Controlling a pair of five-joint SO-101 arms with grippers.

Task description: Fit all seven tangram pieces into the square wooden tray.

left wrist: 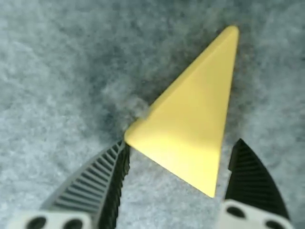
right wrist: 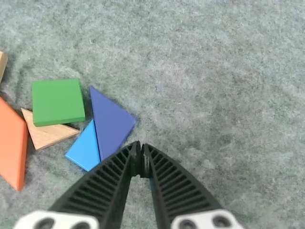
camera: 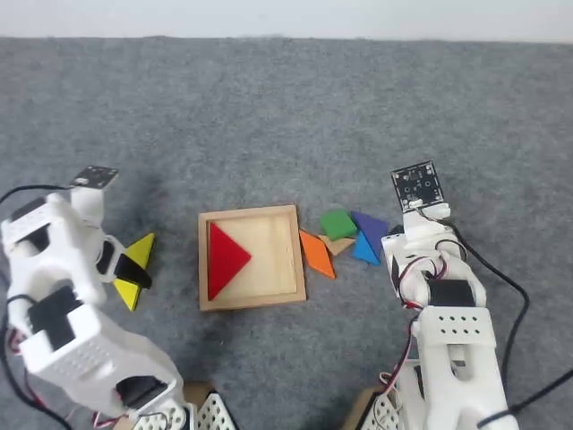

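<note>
Left gripper [left wrist: 180, 147], jaws apart, straddles the yellow triangle [left wrist: 190, 114] at nine o'clock of the wooden tray [camera: 251, 302]; the right gripper [right wrist: 141, 151] (jaws together) sits at three o'clock. Closing on the triangle's sloped edges could squirt it free.

Inside the square wooden tray [camera: 248, 212] a large triangle [camera: 226, 258] lies against its left wall; a second large triangle [camera: 136, 269] well left of the tray; a parallelogram [camera: 317, 253] just right; farther right, a square [camera: 337, 223] and cluster of three triangles [camera: 367, 244].
</note>
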